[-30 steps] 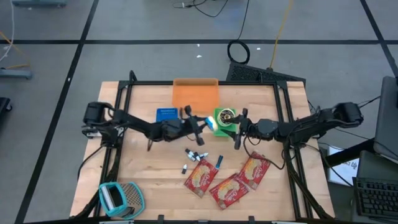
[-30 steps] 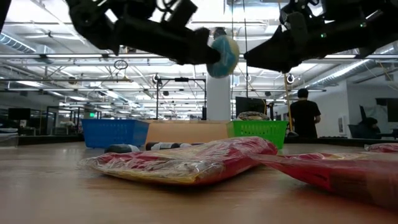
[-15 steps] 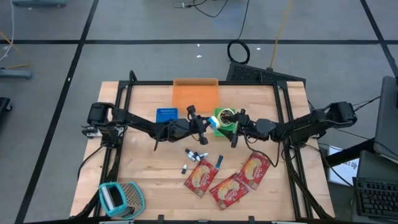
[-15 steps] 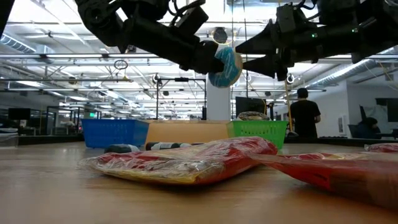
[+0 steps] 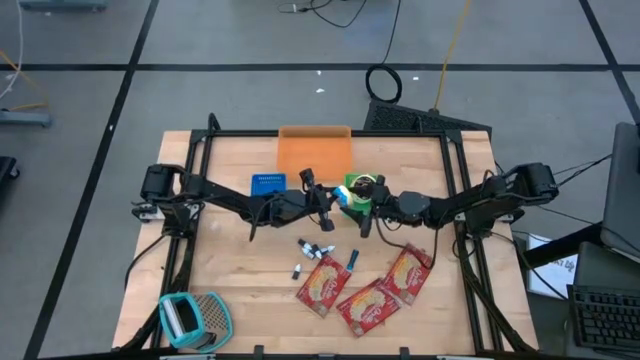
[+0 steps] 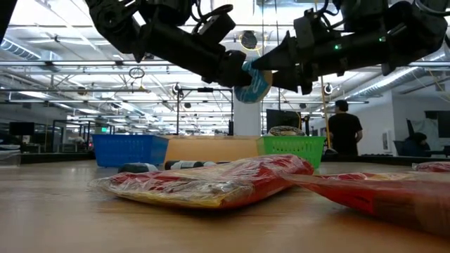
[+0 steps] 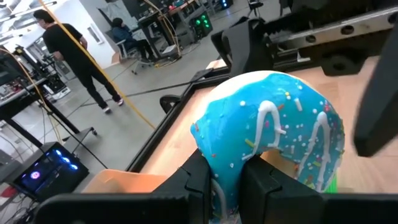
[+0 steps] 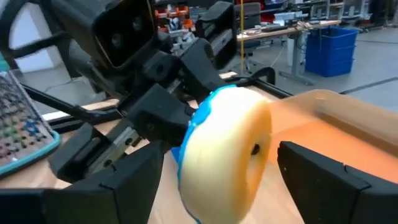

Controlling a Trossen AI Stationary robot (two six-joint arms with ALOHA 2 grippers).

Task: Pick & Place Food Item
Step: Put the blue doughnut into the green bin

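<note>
A donut (image 7: 273, 137) with blue icing, white stripes and a pale underside (image 8: 227, 149) hangs high above the table's middle (image 6: 252, 81). My left gripper (image 7: 230, 183) reaches in from the table's left and is shut on it (image 5: 335, 196). My right gripper (image 8: 217, 183) comes level from the table's right (image 5: 365, 207). It is open, with one finger on each side of the donut and a gap showing at both. A green basket (image 5: 360, 185) sits just beyond the donut, toward the far edge, partly hidden by the grippers. My left gripper pinches the donut's rim (image 7: 227, 168) on the side nearest my wrist between its two fingers (image 7: 199, 180). The fingers come almost level from the table's left. The donut stands on edge, lifted clear of the table, its pale underside turned toward my right gripper.
An orange tray (image 5: 314, 152) and a blue basket (image 5: 268, 183) stand at the far side. Red snack packets (image 5: 325, 285) (image 5: 395, 280) and several small dark items (image 5: 315, 248) lie toward the near edge. A teal object (image 5: 195, 318) sits at the near left corner.
My right gripper has moved toward the table's left, up to the donut, so its open fingers now stand on either side of it. The donut stays held in the air by my left gripper.
</note>
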